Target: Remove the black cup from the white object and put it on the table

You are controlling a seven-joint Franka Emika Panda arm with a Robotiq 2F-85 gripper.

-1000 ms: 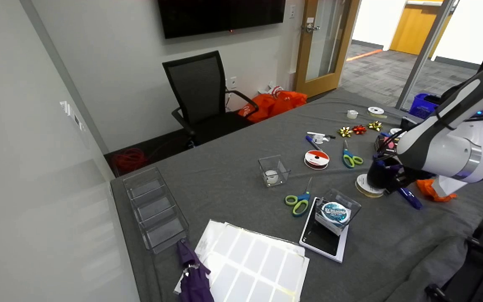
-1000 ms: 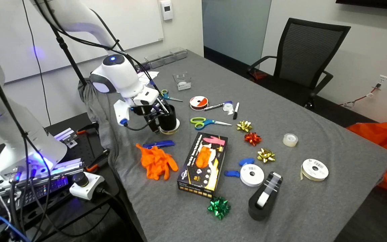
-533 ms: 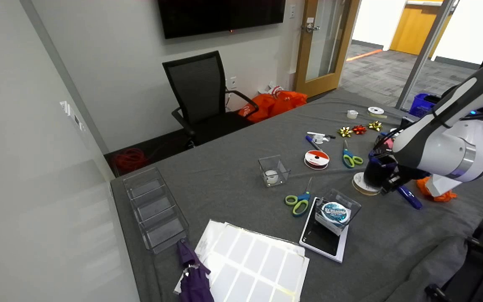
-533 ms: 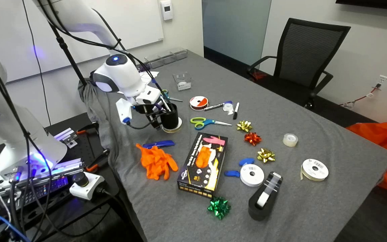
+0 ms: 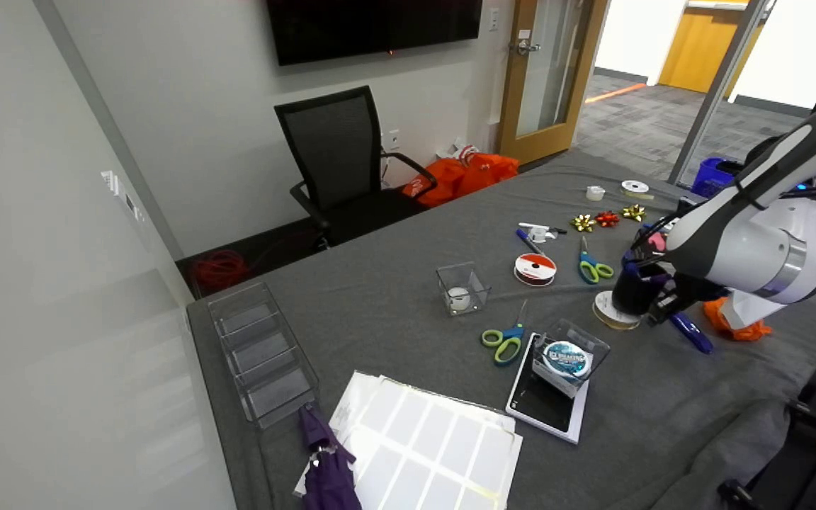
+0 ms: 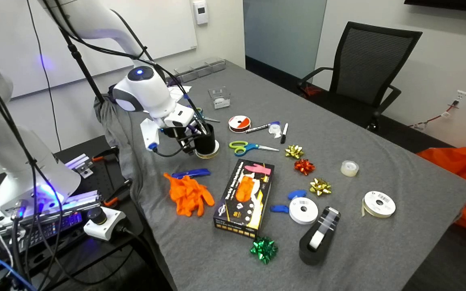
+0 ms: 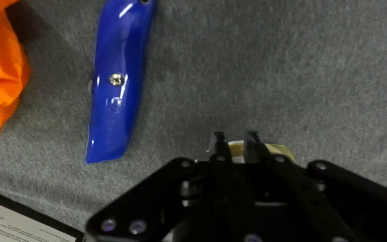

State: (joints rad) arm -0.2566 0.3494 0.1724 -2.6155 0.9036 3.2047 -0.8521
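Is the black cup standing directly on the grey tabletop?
No, in an exterior view the black cup sits on the white ribbon spool.

Black cup upright; white disc beneath

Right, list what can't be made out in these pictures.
Whether the gripper holds the cup: dark parts merge in every view.
Most of the spool: wrist view, hidden by the gripper.
Part of the glove: wrist view, cut off by the left edge.
Print on the white panel: wrist view, too small to read.
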